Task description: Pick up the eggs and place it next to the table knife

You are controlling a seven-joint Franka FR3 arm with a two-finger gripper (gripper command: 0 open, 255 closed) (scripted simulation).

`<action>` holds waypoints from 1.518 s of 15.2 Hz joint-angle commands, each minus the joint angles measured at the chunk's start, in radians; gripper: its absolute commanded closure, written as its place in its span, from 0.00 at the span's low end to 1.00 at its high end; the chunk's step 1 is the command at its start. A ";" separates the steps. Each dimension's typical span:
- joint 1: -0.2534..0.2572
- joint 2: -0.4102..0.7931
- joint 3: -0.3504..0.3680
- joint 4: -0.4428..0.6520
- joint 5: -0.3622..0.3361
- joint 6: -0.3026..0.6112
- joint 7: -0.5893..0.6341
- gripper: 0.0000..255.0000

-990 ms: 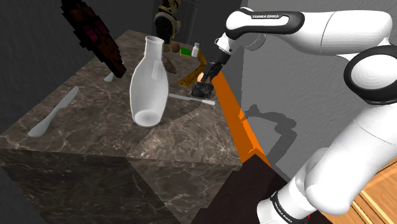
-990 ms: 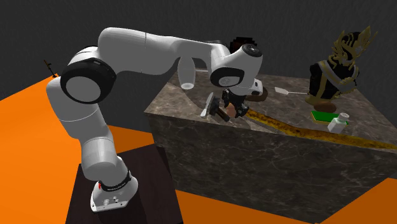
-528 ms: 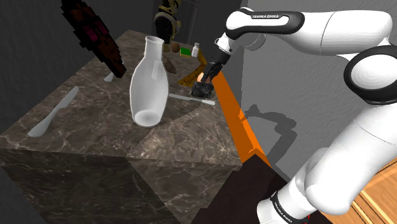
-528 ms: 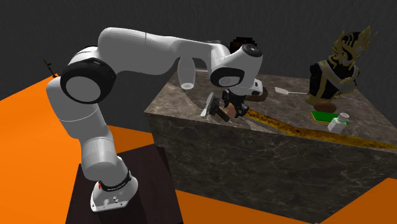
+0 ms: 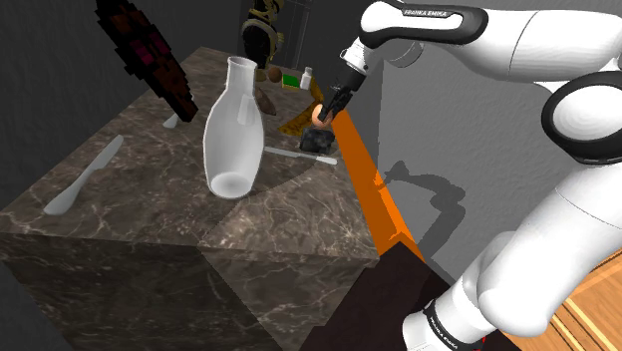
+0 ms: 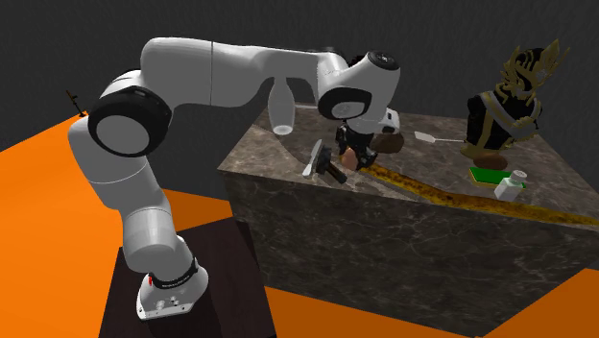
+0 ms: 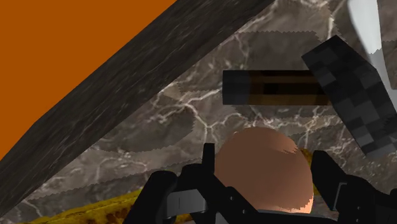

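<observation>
Though tiny afar, egg (image 7: 264,162) in pincer (image 7: 267,191)

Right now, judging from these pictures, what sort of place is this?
Probably a rendered room in a house, perhaps a dining corner: a dark marble table holds a white vase, a table knife and a gold-trimmed bust.

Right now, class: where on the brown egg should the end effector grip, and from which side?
Across the egg's widest middle, from above, fingers on opposite flanks. It is round with no handle or edge, so opposed sides likely hold best; the end effector clasps it so.
</observation>
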 commanded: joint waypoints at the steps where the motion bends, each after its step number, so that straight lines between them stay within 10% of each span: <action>1: 0.000 0.002 0.000 0.028 -0.002 -0.026 0.008 1.00; 23: -0.001 0.046 0.001 0.354 -0.001 -0.295 0.093 1.00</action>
